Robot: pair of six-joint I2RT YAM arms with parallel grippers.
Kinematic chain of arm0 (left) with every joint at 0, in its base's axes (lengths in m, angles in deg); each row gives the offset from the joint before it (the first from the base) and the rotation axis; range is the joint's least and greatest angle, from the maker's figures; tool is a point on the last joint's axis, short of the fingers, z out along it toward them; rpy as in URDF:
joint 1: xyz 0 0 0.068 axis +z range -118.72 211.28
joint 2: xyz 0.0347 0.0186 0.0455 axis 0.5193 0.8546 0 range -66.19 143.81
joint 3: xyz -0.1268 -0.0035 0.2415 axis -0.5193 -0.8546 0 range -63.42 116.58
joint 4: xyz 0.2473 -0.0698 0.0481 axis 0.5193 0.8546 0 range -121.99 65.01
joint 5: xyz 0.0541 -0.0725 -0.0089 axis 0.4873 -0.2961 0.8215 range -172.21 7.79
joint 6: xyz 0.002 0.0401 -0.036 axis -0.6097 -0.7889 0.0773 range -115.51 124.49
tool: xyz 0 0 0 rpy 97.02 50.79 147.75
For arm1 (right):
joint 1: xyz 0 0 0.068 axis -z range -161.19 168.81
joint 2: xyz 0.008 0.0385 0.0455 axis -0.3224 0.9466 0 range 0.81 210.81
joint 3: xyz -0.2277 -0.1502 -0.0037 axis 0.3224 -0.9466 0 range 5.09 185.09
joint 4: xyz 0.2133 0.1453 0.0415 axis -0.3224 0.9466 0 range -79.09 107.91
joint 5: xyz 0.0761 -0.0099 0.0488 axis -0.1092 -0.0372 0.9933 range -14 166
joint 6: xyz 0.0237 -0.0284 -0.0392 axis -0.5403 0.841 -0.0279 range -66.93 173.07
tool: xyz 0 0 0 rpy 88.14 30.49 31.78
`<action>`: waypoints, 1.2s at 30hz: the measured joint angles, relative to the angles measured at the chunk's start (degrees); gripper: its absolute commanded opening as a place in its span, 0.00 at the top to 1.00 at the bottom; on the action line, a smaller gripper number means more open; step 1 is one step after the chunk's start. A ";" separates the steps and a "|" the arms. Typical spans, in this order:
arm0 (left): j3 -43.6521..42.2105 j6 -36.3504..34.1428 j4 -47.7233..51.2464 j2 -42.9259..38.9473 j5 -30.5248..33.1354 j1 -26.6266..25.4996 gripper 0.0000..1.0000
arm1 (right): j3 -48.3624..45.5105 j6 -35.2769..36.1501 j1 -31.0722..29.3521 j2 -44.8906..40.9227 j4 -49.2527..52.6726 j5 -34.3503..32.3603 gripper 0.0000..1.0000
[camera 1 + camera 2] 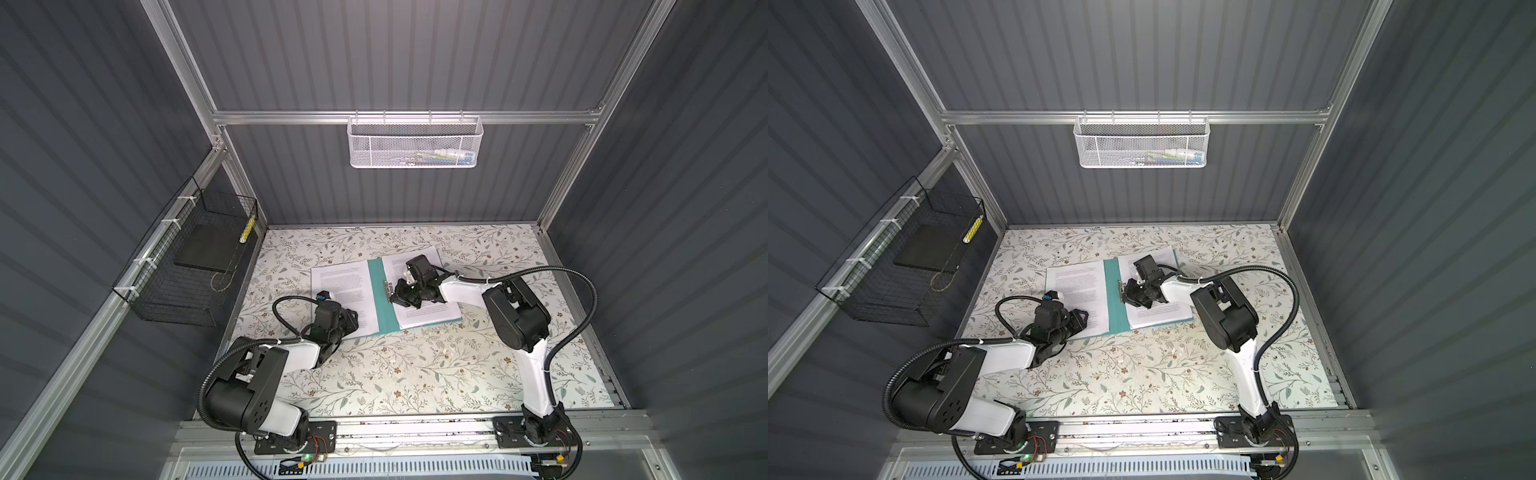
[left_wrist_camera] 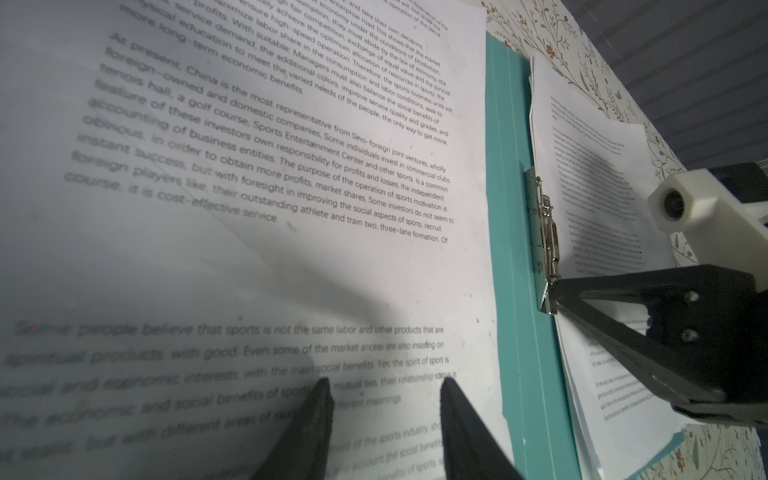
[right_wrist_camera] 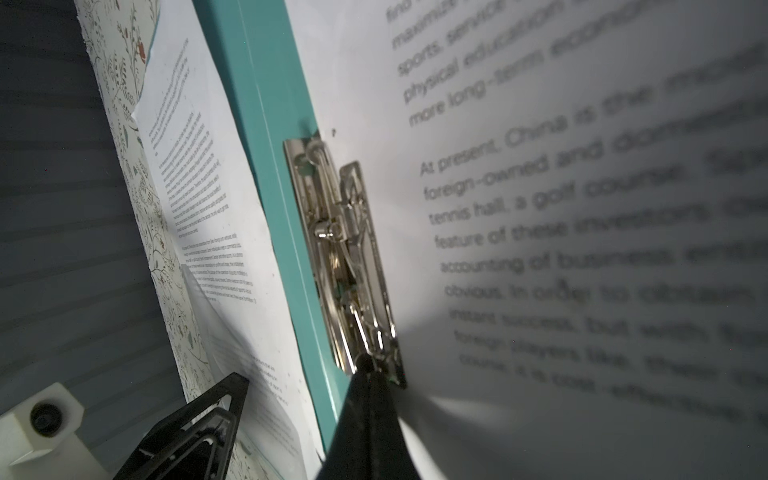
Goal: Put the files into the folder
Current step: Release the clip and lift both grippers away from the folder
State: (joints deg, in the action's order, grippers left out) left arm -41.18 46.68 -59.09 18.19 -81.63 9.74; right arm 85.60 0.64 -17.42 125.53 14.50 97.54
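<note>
Teal folder [image 1: 376, 299] open mid worktop [image 1: 415, 365], files [image 1: 345, 282] on both covers; clip bar [image 3: 345, 257] clamping unclear. Tips at clip, right gripper [image 3: 368, 365] closed; left gripper [image 2: 384, 384] jaws apart, empty, over a sheet. Gathering, clamping and closing probably left.

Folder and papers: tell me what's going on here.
The teal folder lies open on the floral table. The right arm's fingers are shut, with their tip at the end of the silver clip by the spine. Next to them a stack of printed sheets lies on that half. The left arm's fingers are apart, over another printed sheet across the spine. Whether the clip grips any paper cannot be told.
</note>
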 measured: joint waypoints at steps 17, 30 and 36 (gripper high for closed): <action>1.84 -1.44 2.91 0.15 -0.11 0.00 0.55 | -12.00 -7.67 0.26 -5.62 -11.96 5.35 1.00; 6.12 -4.28 15.85 -3.19 -0.33 0.00 0.38 | -12.15 -3.80 2.73 -9.16 -3.08 5.70 0.64; 11.96 -7.30 22.47 -4.39 0.92 0.00 0.30 | -6.03 4.76 6.73 -10.49 4.94 3.28 0.45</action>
State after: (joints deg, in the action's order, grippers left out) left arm -29.22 39.38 -36.62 13.80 -80.71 9.74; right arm 79.57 5.41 -10.69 115.04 19.44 100.82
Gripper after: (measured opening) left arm 0.673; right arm 0.503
